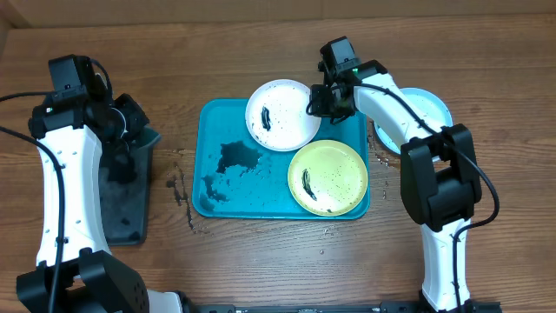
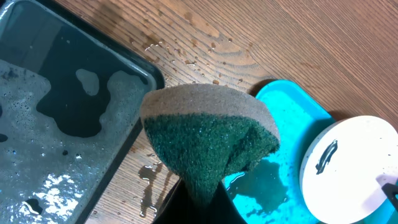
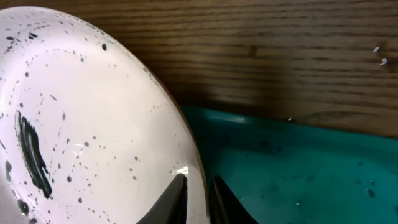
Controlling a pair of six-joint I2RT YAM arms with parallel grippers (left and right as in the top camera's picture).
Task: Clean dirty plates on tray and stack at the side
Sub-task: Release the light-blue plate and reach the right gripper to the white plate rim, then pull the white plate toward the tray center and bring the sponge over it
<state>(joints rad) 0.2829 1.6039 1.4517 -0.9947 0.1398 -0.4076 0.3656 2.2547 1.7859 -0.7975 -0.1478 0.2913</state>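
Note:
The turquoise tray [image 1: 217, 117] holds the white plate [image 1: 280, 116] at its back and the yellow-green plate [image 1: 327, 177] at its front right, each with a dark smear. The light blue plate [image 1: 432, 109] lies on the table right of the tray, mostly hidden by my right arm. My right gripper [image 1: 314, 103] is part open around the white plate's right rim [image 3: 198, 186], one finger on top and one beneath. My left gripper [image 1: 130, 119] is shut on a green-and-tan sponge [image 2: 211, 134] above the black tray's edge. The white plate [image 2: 354, 168] and the turquoise tray [image 2: 292, 112] show in the left wrist view.
A black tray [image 1: 126, 196] with soapy water [image 2: 37, 124] stands at the left. Water drops lie on the wood [image 1: 181, 193] between the two trays. A puddle [image 1: 230, 165] sits in the turquoise tray's left half.

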